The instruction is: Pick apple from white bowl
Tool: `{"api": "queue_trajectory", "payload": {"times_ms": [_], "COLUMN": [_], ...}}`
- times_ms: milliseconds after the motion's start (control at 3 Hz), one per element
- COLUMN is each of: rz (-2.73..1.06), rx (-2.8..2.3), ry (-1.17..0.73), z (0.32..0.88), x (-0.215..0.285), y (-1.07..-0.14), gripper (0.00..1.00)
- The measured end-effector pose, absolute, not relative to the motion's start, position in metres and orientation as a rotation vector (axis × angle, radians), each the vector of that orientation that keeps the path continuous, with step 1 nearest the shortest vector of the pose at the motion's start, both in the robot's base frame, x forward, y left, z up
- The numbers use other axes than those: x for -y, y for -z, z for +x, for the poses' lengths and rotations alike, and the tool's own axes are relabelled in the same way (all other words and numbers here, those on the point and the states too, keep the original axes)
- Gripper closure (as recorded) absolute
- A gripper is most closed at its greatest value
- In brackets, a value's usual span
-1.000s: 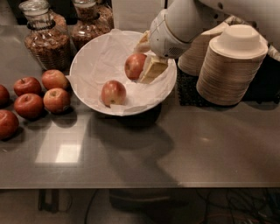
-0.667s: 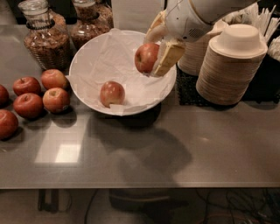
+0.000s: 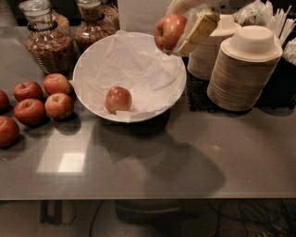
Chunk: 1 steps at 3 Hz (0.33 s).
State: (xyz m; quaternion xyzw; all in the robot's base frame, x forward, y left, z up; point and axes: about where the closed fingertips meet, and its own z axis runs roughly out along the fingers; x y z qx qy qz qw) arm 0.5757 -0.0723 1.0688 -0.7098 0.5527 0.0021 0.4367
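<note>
Apple [image 3: 169, 30] clamped in end effector [image 3: 185, 33], held above far right rim of white bowl [image 3: 172, 95]; paler apple [image 3: 118, 99] lies inside that bowl.

Cream-fingered gripper at one o'clock, below a white arm casing

The gripper [image 3: 175, 33] sits at about one o'clock in the view, close to the top edge. Its fingers [image 3: 198, 31] are flat, blocky bars in a cream to pale-yellow tone with squared edges, and a thin dark line runs along the nearer one. Above them, at the very top edge, the arm casing [image 3: 226, 3] is smooth, rounded and white, cut off by the frame.
</note>
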Motion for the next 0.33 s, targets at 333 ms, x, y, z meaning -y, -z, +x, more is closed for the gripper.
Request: {"api": "queue_trajectory", "payload": {"times_ms": [333], "rz": [-1.766], "rx": [-1.375], "ry": [-0.005], "z": [0.5757], "x": [0.0723], "y": [-1.0688], "gripper": [1.0]}}
